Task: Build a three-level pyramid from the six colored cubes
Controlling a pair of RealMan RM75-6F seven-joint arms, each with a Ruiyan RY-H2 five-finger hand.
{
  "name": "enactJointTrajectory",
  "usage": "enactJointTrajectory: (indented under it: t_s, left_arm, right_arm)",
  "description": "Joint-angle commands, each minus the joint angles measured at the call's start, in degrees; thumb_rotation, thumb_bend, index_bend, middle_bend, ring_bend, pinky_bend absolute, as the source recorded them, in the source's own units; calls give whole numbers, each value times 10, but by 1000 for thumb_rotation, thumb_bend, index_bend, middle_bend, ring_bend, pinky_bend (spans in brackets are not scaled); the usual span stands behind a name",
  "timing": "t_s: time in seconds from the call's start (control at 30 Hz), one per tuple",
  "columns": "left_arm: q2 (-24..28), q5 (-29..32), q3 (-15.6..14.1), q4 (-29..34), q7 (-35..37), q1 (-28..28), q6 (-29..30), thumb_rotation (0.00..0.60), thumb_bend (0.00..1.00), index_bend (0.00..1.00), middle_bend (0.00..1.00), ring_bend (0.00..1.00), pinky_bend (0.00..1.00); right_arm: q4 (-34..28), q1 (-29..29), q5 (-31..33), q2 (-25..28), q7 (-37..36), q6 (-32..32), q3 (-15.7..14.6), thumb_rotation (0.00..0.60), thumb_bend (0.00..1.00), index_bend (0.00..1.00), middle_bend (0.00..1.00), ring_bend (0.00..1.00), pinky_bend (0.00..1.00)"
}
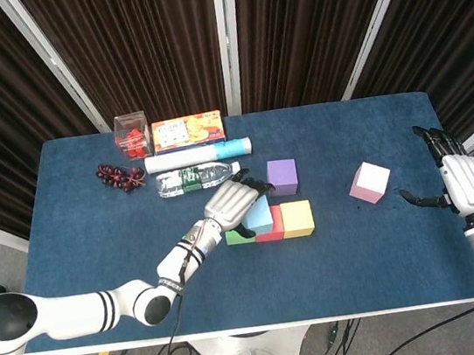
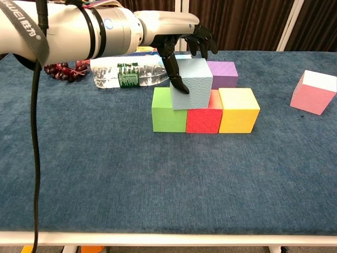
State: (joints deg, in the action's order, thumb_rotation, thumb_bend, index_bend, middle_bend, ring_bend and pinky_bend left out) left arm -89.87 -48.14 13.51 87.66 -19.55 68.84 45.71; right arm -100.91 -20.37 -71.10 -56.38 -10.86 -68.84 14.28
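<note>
A green cube (image 2: 167, 112), a red cube (image 2: 204, 119) and a yellow cube (image 2: 238, 109) stand in a row on the blue table. A light blue cube (image 2: 193, 83) sits level on top, across the green and red ones. My left hand (image 2: 181, 39) holds it, thumb on its left face and fingers over its far edge; from above the left hand (image 1: 233, 202) covers part of the light blue cube (image 1: 260, 217). A purple cube (image 2: 223, 73) stands just behind the row. A pink cube (image 1: 369, 182) lies tilted to the right. My right hand (image 1: 462, 180) hangs open at the table's right edge.
A water bottle (image 2: 129, 75) lies just behind and left of the row, with grapes (image 1: 120, 175), a white tube (image 1: 199, 155), a snack box (image 1: 187, 131) and a clear box of red items (image 1: 131, 134) further back.
</note>
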Motion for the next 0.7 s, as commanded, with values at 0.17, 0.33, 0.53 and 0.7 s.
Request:
enactJointTrajectory:
  t_s: [0.17, 0.33, 0.53, 0.7]
  left_arm:
    - [1, -1, -2, -4, -8, 3, 0, 600, 90, 184, 248, 161, 67]
    - [-1, -5, -1, -4, -8, 2, 3, 600, 90, 197, 349, 169, 66]
    - [-3, -14, 0, -4, -6, 1, 7, 600, 90, 227, 431, 219, 66]
    - [-2, -25, 5, -5, 3, -2, 9, 600, 90, 234, 440, 224, 66]
  right_arm:
    - [0, 2, -1, 0, -2, -2, 0, 600, 101, 0, 102, 0, 0]
    - [0, 1, 0, 1, -3, -2, 1, 600, 101, 0, 102, 0, 0]
    - [1, 2, 0, 1, -4, -2, 1, 600, 101, 0, 102, 0, 0]
    - [0, 3, 0, 2, -6, -5, 2, 600, 101, 0, 102, 0, 0]
